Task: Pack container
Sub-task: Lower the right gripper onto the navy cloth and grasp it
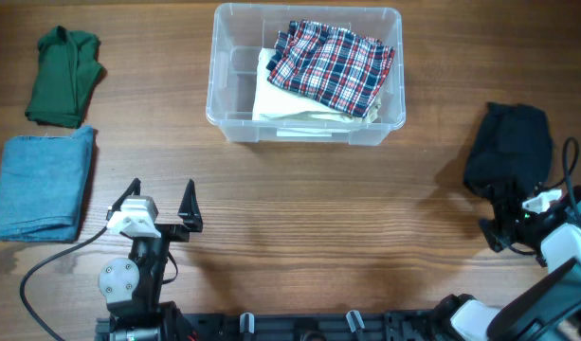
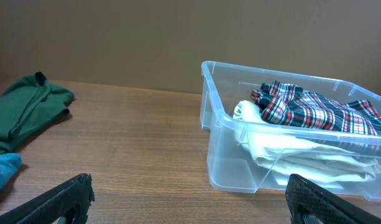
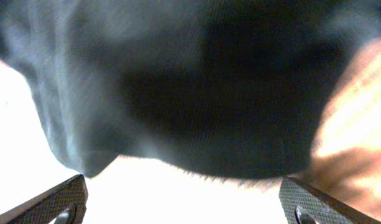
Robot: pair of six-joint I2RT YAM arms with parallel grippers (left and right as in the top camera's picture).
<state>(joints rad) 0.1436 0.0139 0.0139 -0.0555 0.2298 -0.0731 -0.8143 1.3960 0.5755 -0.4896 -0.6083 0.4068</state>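
Surface: the table (image 1: pixel 299 218) is wood-grain, brown, matte, with the grain running left to right and soft shadows. Room: the left wrist view shows a plain tan-brown wall (image 2: pixel 115 37) behind the table's far edge.

State of the left pincer (image 1: pixel 161 188): jaws wide, nothing between them, over bare wood.

State of the right pincer (image 3: pixel 187 200): jaws wide, with 2 dark fingers at the bottom corners of its wrist view and nothing between them. The black garment (image 1: pixel 508 147) lies directly ahead of it, close and out of focus. I cannot tell whether they touch.

Position of the container (image 1: pixel 219 99): clear plastic, upright on the table, ahead of the left pincer and off to its right, well apart. It is further still from the right pincer, ahead and to its left.

Inside:
- 1 plaid garment (image 1: pixel 333 62), red, white and navy, on top.
- 1 cream folded cloth (image 1: pixel 271 95) beneath it.

Outside:
- The green garment (image 1: pixel 64 76) is ahead and left of the left pincer.
- The blue folded cloth (image 1: pixel 44 185) is to its left, nearer.

Writing: a white strip (image 1: pixel 304 133) sits at the container's base by the near wall. Any print on it is too small to read.
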